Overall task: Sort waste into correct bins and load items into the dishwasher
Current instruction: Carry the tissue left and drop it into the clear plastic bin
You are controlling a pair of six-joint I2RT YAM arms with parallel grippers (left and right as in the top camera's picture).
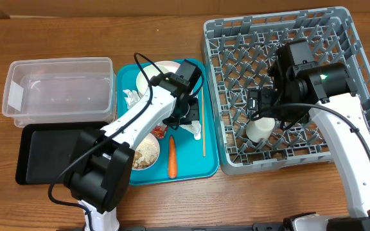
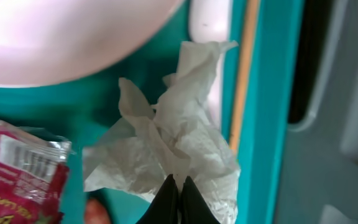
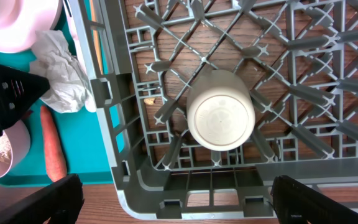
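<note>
The left end effector (image 2: 178, 186) is pinched shut on the crumpled napkin (image 2: 185, 130), likely feather-light, limp and tearable, best held by a thick bunched fold.

Cup (image 1: 261, 130) in grey rack (image 1: 339, 16), carrot (image 1: 171, 157) on teal tray (image 1: 189, 162)

You are looking at two arms wearing white moulded shells between black joint housings. A thin black cable (image 1: 140, 59) is looping along the left arm (image 1: 137, 115). The right arm (image 1: 355, 135) is showing a small green light (image 1: 324, 77) on its black wrist block. The left gripper (image 2: 178, 190) is ending in matte black tapered fingers.
</note>
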